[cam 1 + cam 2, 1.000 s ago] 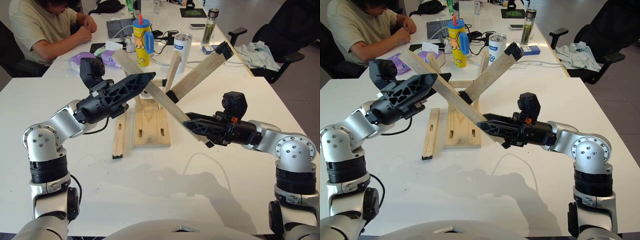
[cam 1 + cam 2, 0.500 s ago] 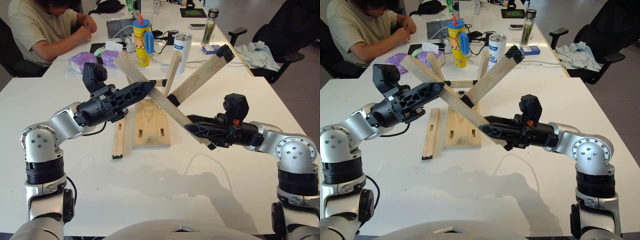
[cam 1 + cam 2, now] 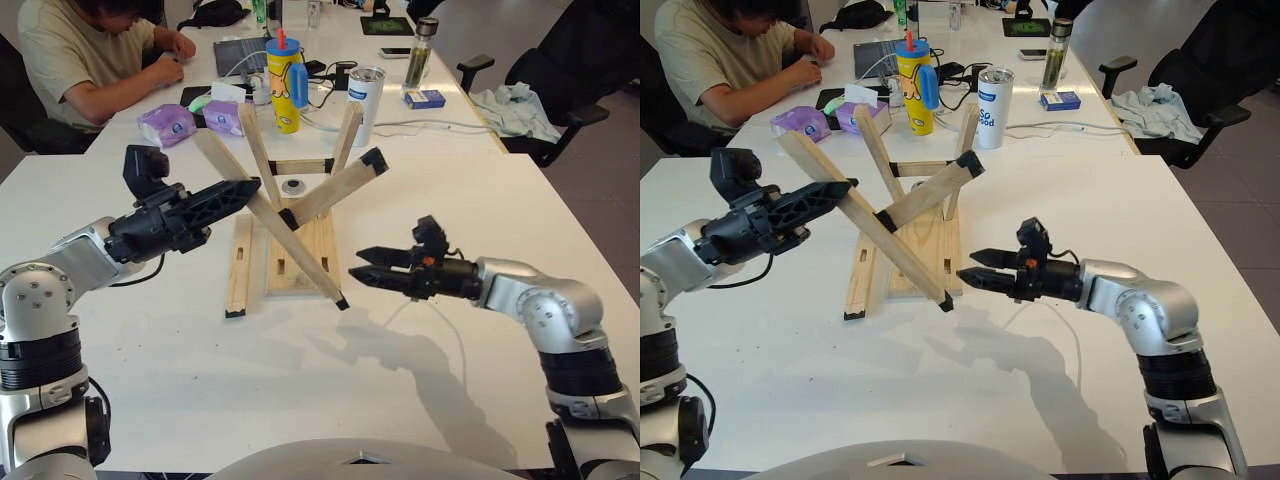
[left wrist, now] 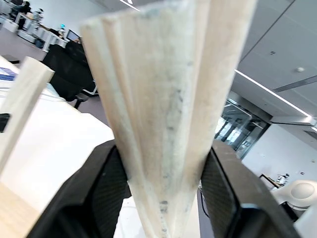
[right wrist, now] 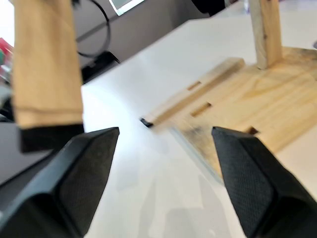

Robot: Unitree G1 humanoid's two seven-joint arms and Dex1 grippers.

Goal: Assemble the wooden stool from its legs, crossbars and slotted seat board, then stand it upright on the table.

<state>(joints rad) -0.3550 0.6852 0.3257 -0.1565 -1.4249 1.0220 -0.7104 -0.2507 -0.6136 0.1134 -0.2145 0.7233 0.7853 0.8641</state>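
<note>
Wood, pale and unfinished, for every stool part. Left jaws are clamped on the upper stretch of one stool leg [image 3: 312,268]; the left wrist view shows both black fingers [image 4: 99,198] pressed against its two faces. From those jaws the leg slopes down toward the right jaws, and its black-capped foot [image 3: 341,301] sits at the near edge of the slotted seat board [image 3: 290,283]. Whether the foot touches the board or the bench [image 3: 300,380] I cannot tell. Right jaws are spread wide and hold nothing. They hover low over the bench, just beside the capped foot and apart from it; in the right wrist view the fingers [image 5: 89,168] frame bare bench and the board's slots. A crossbar meets the held leg a little below the left jaws and rises away from them, with a black cap at its high end. I cannot tell if the two are joined. Beyond both jaws two more legs [image 3: 257,150] [image 3: 347,130] stand up from the far end of the seat board, with a short crossbar [image 3: 300,167] between them. The board lies flat between the two pairs of jaws. A loose leg [image 3: 238,270] lies flat beside the board, below the left jaws.
</note>
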